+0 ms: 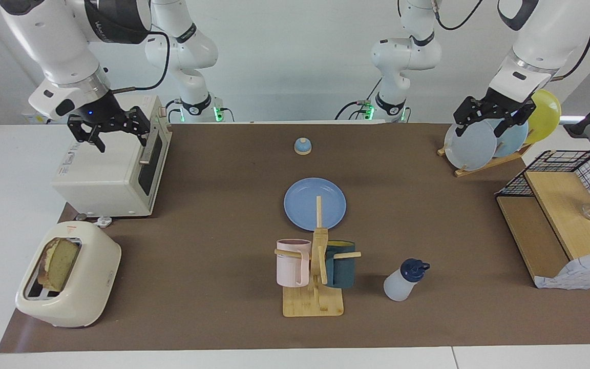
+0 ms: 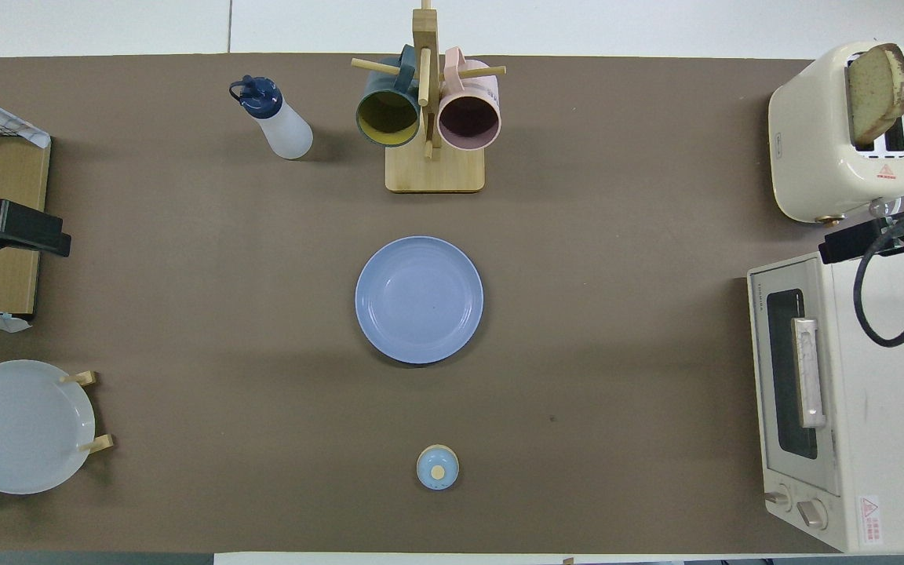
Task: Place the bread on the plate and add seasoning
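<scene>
Speckled bread (image 1: 59,264) stands in the cream toaster's (image 1: 90,287) slot at lower left of the facing view. Centre frame lies the blue plate (image 1: 302,202), bare; the seasoning (image 1: 401,282) stands lower right of it. Upper left, the right gripper (image 1: 116,134) hangs over the toaster oven (image 1: 105,177), fingers apart; upper right, the left gripper (image 1: 487,125) hangs near the plate rack (image 1: 484,164), fingers apart.

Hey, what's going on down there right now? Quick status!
Left gripper open near the plate rack, right gripper open over the oven. Bread in toaster; plate bare; seasoning untouched. Nothing blocking.
</scene>
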{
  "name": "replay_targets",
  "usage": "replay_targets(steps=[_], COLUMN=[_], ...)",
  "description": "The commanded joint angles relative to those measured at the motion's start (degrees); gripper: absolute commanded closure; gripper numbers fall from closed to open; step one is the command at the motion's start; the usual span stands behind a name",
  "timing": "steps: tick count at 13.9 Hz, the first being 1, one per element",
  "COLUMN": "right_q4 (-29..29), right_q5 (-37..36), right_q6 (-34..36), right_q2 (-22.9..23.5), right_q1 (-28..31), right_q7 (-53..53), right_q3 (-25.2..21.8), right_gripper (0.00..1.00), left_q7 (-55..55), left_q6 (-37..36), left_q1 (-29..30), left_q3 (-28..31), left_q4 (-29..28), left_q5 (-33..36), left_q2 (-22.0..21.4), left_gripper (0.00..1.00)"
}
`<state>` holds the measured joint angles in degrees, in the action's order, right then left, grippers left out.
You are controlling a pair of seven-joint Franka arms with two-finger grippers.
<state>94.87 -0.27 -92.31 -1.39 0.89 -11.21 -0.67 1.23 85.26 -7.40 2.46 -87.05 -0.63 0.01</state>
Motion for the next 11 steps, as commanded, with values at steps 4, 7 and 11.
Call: replay_targets(steps=[4, 7, 11], right_q4=[0.22, 0.14, 0.49], right_q5=[0.36, 0.53, 0.89], right_q6=[-0.77, -0.94, -1.38], right_q2=[-0.28, -0.19, -0.28], right_q1=[0.25, 0.34, 1.13], right_q7=[-0.65, -0.74, -0.83], right_q3=[0.4, 0.4, 0.32], right_gripper=[0.0, 0.0, 0.0], left_q7=[0.62, -0.86, -1.76], left_q6=[0.35, 0.26, -0.62], left_q1=[-0.42, 0.36, 0.28], left_q3=[0.35, 0.53, 0.44], left_q4=[-1.11, -1.28, -2.86], left_q5=[-0.69, -0.68, -0.51], left_q2=[-1.24, -1.24, -2.21], left_gripper=[0.0, 0.0, 0.0])
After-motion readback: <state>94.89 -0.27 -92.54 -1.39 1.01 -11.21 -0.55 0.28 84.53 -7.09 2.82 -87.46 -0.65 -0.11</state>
